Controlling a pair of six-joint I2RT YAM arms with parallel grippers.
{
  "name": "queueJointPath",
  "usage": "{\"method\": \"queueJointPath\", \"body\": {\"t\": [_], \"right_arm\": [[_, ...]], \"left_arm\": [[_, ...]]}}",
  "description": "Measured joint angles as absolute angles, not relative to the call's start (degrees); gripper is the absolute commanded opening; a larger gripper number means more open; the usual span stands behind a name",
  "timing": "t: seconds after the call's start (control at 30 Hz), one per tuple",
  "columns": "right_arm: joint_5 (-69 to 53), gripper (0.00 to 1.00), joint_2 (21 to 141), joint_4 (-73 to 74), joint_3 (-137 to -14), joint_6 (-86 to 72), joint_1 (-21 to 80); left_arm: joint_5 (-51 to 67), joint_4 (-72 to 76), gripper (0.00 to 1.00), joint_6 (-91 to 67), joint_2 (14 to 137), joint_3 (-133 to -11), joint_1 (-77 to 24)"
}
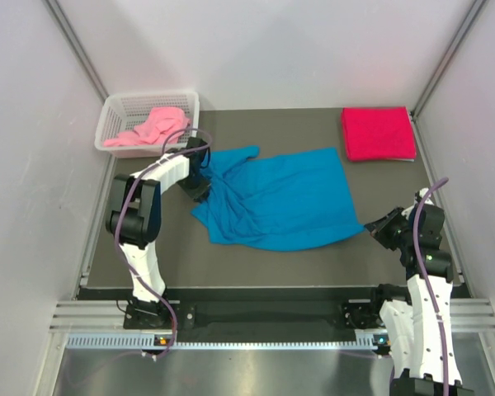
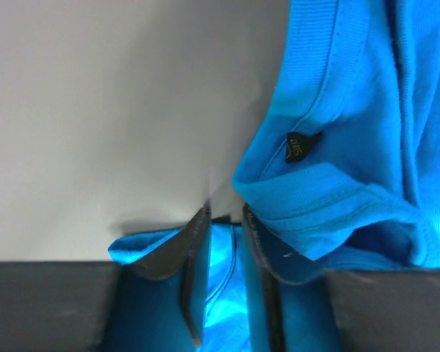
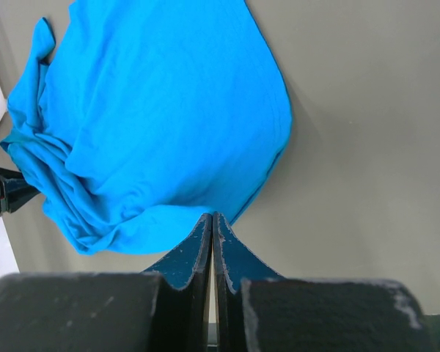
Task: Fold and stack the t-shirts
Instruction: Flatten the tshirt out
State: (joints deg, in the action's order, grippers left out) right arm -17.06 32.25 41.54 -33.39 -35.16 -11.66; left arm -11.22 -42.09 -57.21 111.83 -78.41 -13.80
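The bright blue t-shirt (image 1: pixel 289 198) lies crumpled and spread across the middle of the mat. My left gripper (image 1: pixel 200 188) is at its left edge, near the collar. In the left wrist view a fold of the blue t-shirt (image 2: pixel 352 110) fills the narrow gap of the left gripper (image 2: pixel 226 213), which is closing on it; a dark neck label (image 2: pixel 299 145) shows. My right gripper (image 1: pixel 373 229) is shut on the shirt's lower right corner, the right gripper (image 3: pixel 213 216) tips pinching the blue t-shirt (image 3: pixel 154 110) hem. The crimson t-shirt (image 1: pixel 378 134) lies folded at the back right. The pink t-shirt (image 1: pixel 148 128) lies bunched in the basket.
The white mesh basket (image 1: pixel 148 97) stands at the back left corner of the dark mat (image 1: pixel 396 190). Light walls close in on both sides and at the back. Bare mat (image 3: pixel 367 147) lies to the right of the blue shirt.
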Motion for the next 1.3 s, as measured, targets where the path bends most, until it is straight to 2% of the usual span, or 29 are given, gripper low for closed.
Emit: {"method": "queueJointPath", "body": {"t": [0.27, 0.4, 0.5, 0.7, 0.9, 1.3], "right_arm": [[-16.73, 0.0, 32.25, 41.54, -33.39, -35.14, -11.66], [-16.53, 0.0, 32.25, 41.54, -33.39, -35.11, -11.66], [-16.51, 0.0, 32.25, 41.54, -33.39, -35.11, -11.66], [-16.51, 0.0, 32.25, 41.54, -33.39, -35.11, -11.66], [-16.51, 0.0, 32.25, 41.54, -33.39, -35.11, -11.66], [-16.4, 0.0, 31.88, 41.56, -33.39, -35.07, -11.68]], "left_arm": [[-11.14, -42.09, 0.0, -57.12, 112.07, -78.65, -13.82], [-11.33, -42.33, 0.01, -56.71, 112.07, -78.85, -13.98], [-12.32, -43.68, 0.13, -55.94, 112.07, -79.77, -14.15], [-13.98, -45.04, 0.2, -55.27, 111.98, -81.56, -14.55], [-13.28, -45.15, 0.24, -55.4, 111.92, -81.62, -15.53], [-13.3, -45.17, 0.24, -55.61, 112.16, -81.52, -16.64]]}}
